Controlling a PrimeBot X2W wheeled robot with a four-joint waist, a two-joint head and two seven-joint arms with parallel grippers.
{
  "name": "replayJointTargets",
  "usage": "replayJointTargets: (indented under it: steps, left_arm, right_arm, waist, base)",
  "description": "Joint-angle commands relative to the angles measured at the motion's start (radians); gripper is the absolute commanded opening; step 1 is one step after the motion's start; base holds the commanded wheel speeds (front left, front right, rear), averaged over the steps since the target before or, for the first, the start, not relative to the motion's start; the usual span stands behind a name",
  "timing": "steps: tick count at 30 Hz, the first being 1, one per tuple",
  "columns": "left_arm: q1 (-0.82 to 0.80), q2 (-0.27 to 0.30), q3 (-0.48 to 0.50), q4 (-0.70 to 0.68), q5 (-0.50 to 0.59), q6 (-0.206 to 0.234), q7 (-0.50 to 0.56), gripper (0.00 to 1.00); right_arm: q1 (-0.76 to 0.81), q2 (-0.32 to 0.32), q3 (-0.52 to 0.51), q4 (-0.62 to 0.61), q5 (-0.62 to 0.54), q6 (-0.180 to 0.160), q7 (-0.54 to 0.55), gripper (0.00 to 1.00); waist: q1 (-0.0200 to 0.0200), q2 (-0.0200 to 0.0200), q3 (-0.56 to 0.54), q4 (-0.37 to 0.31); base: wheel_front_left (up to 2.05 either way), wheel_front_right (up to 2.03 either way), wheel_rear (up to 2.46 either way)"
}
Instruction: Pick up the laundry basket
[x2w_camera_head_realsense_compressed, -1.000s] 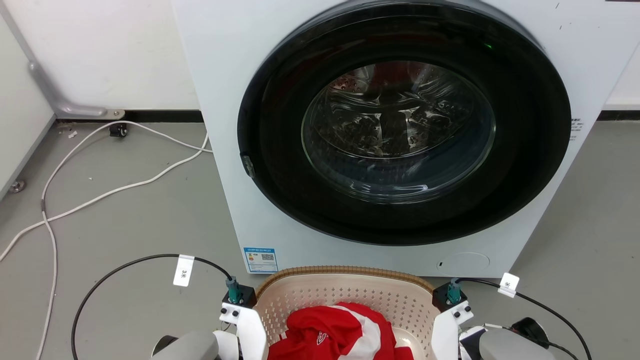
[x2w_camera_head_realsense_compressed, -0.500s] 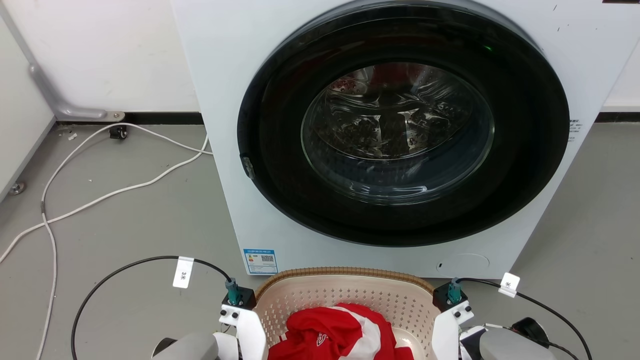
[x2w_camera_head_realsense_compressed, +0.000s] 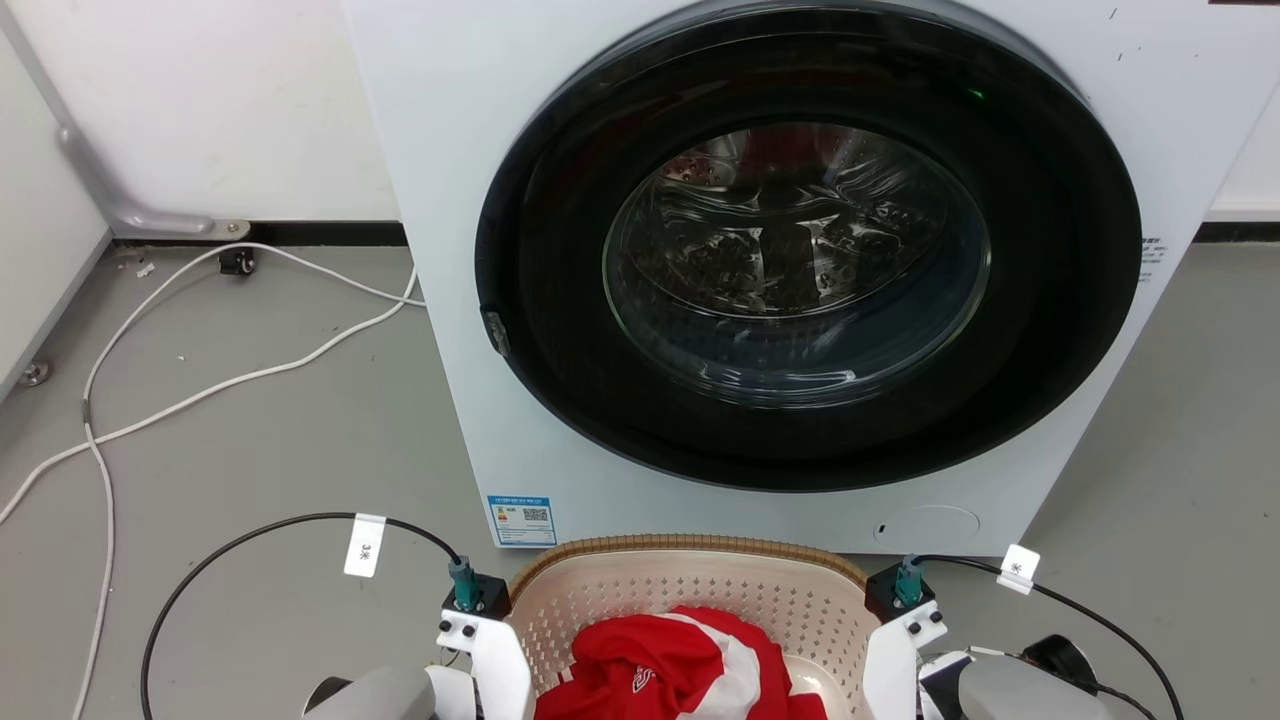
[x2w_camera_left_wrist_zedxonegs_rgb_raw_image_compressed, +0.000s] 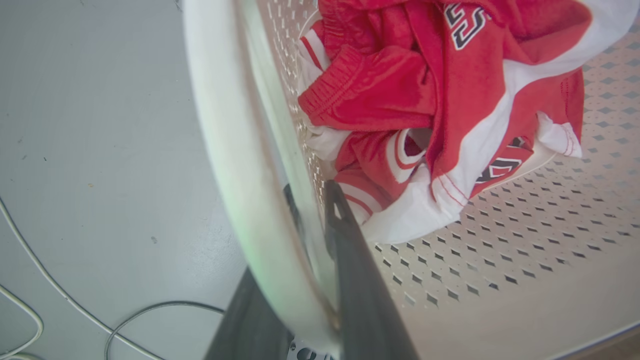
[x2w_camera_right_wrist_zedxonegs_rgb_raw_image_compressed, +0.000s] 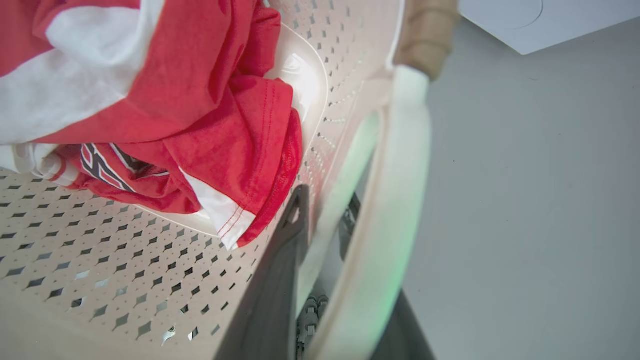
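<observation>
The laundry basket (x2w_camera_head_realsense_compressed: 690, 546), cream with a brown woven rim, sits at the bottom middle of the head view, between my two wrists. Red and white clothes (x2w_camera_head_realsense_compressed: 665, 660) lie in it. In the left wrist view my left gripper (x2w_camera_left_wrist_zedxonegs_rgb_raw_image_compressed: 310, 192) is shut across the basket's wall beside the white handle (x2w_camera_left_wrist_zedxonegs_rgb_raw_image_compressed: 220, 125), one finger (x2w_camera_left_wrist_zedxonegs_rgb_raw_image_compressed: 350, 250) inside and the other outside. My right gripper (x2w_camera_right_wrist_zedxonegs_rgb_raw_image_compressed: 326, 200) is likewise shut across the opposite wall by the white handle (x2w_camera_right_wrist_zedxonegs_rgb_raw_image_compressed: 400, 165), its inner finger (x2w_camera_right_wrist_zedxonegs_rgb_raw_image_compressed: 280, 280) against the perforated side.
A white washing machine (x2w_camera_head_realsense_compressed: 450, 300) with a shut dark round door (x2w_camera_head_realsense_compressed: 800, 250) stands just beyond the basket. White cables (x2w_camera_head_realsense_compressed: 200, 385) trail over the grey floor at left, and a black cable (x2w_camera_head_realsense_compressed: 250, 528) loops to my left wrist. A wall panel (x2w_camera_head_realsense_compressed: 40, 250) edges the far left.
Almost nothing: the head picture wobbles by a few pixels, and the basket and both wrists keep their places.
</observation>
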Motion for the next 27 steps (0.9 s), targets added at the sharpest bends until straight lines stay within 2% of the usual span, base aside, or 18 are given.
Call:
replayJointTargets:
  steps: [1,27]
  left_arm:
    - [-0.025,-0.002,-0.004,-0.005,0.003,-0.01,-0.008,0.0]
    - [-0.014,0.004,-0.01,-0.001,-0.008,-0.01,-0.005,0.0]
  right_arm:
    - [-0.012,0.006,0.016,-0.006,-0.01,0.016,-0.001,0.0]
    - [-0.006,0.014,0.024,0.004,0.001,0.016,-0.009,0.0]
  waist:
    - [0.0,-0.0001,0.001,0.001]
    - [0.0,-0.0001,0.004,-0.002]
  base:
    - [0.0,0.0,0.0]
    - [0.0,0.0,0.0]
